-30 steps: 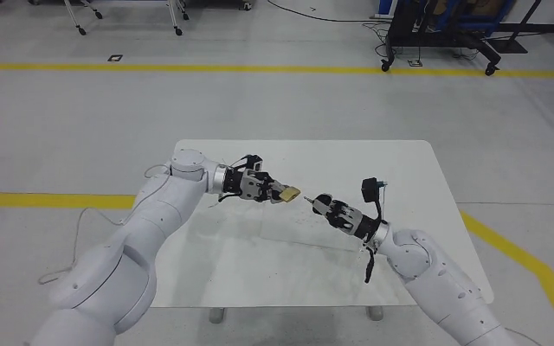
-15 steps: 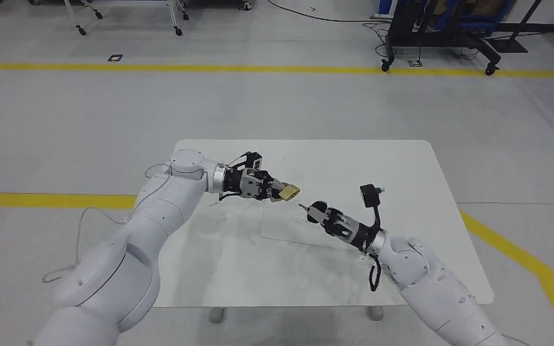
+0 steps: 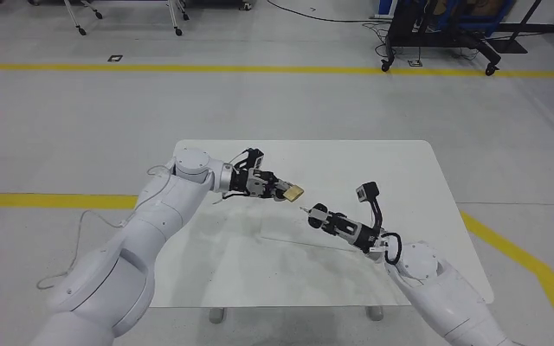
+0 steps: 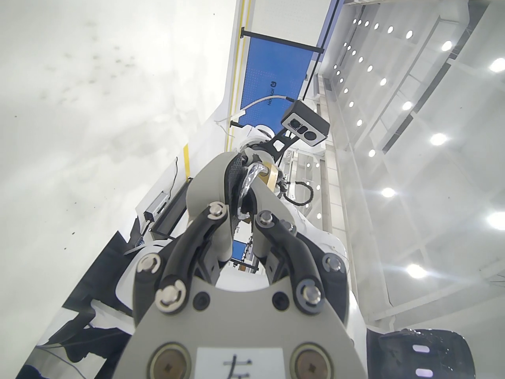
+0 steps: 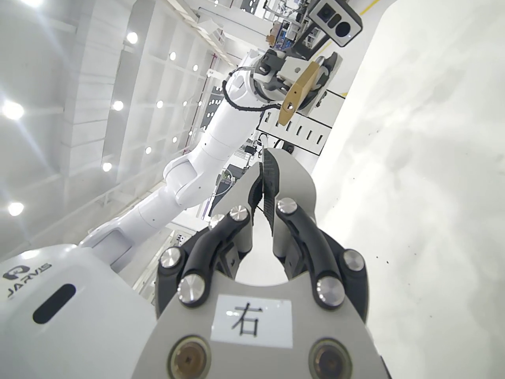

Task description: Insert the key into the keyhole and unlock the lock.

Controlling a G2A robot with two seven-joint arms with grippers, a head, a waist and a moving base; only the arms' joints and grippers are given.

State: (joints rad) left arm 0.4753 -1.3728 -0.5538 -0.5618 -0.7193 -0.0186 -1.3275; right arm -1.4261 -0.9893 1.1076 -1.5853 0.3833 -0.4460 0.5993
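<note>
My left fingers [image 4: 215, 183] clenched on lock [image 5: 298, 87] by shackle [image 4: 246, 185], held above surface [image 3: 389, 173], keyhole [image 5: 290, 106] facing key. My right fingers [image 5: 294, 183] clenched on key [image 5: 263, 143]; tip near keyhole, not yet in. Best: square blade to slot, advance straight, twist only once seated.

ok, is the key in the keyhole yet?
No. In the right wrist view the key at the right gripper tips is clearly apart from the padlock, and its keyhole is bare.
</note>
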